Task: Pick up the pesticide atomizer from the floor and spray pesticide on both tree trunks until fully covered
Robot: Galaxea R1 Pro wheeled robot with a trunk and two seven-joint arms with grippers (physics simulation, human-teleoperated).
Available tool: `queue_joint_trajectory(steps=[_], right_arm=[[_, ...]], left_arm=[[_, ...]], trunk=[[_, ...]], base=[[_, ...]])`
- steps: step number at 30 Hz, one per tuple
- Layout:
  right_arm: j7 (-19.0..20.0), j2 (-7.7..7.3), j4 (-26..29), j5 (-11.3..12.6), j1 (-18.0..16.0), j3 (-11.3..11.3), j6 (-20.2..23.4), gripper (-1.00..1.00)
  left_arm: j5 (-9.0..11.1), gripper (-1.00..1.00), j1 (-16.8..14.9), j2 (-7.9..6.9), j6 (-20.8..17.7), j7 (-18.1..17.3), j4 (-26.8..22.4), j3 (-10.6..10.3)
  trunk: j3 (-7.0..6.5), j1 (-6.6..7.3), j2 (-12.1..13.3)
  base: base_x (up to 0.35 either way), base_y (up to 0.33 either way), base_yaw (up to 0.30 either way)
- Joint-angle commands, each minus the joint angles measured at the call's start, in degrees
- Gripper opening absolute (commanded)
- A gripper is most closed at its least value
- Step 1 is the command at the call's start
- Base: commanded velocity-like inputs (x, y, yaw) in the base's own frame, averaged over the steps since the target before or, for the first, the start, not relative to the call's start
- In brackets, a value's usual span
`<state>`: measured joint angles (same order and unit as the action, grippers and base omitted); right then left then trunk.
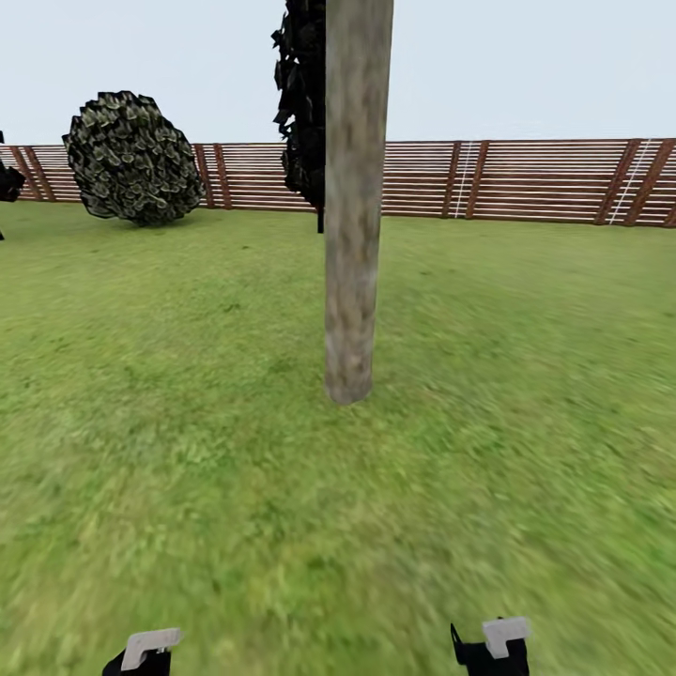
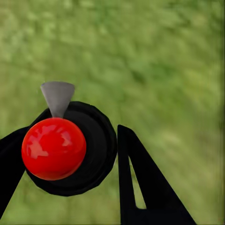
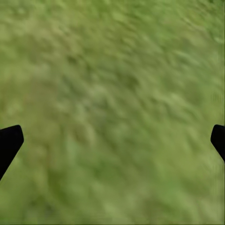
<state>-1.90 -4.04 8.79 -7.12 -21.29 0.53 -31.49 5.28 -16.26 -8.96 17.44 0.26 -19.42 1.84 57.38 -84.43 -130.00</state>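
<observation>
**Facing a bare tree trunk, sprayer in the left gripper**

Straight ahead in the head view, a thick pale grey-brown mottled tree trunk (image 1: pixel 354 202) rises from the green grass lawn (image 1: pixel 188 394). Behind the trunk runs a brown horizontal-slat wooden fence (image 1: pixel 526 178); left of the trunk, near the fence, sits a round dark leafy bush (image 1: pixel 134 158), and a dark narrow tree (image 1: pixel 302 103) stands just behind the trunk. No pale pesticide speckles can be made out on the bark.

Through the left wrist view, the left gripper (image 2: pixel 77 154) is clamped on the pesticide atomizer (image 2: pixel 70 147): a glossy red ball on a black round body with a small grey cone-shaped nozzle (image 2: pixel 57 96), above blurred grass.

Through the right wrist view, the right gripper (image 3: pixel 112 140) has its black fingertips spread wide apart, holding nothing, over grass.

Judging from this, spraying goes best if the nozzle is raised toward the trunk, then swept from base upward and around.
</observation>
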Motion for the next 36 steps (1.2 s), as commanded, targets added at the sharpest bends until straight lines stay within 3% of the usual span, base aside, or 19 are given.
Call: queue_joint_trajectory(steps=[1, 29, 36], right_arm=[[0.0, 0.03, 0.0, 0.0, 0.0, 0.0, 0.0, 1.0], [0.1, 0.26, 0.0, 0.1, 0.0, -0.1, -0.1, 1.0], [0.1, 0.37, 0.1, 0.0, 0.0, -0.1, 0.0, 1.0]], left_arm=[[0.0, -1.0, 0.0, 0.0, 0.0, 0.0, 0.0, 0.0], [0.1, -1.0, 0.0, -0.06, 0.0, 0.1, 0.0, 0.0], [0.0, -1.0, 0.0, 0.03, 0.0, 0.0, 0.0, 0.0]], trunk=[[0.0, 0.0, 0.0], [0.0, 0.0, 0.0], [0.0, 0.0, 0.0]], base=[[0.303, -0.132, 0.0], [0.307, -0.127, 0.0], [0.025, -0.001, 0.0]])
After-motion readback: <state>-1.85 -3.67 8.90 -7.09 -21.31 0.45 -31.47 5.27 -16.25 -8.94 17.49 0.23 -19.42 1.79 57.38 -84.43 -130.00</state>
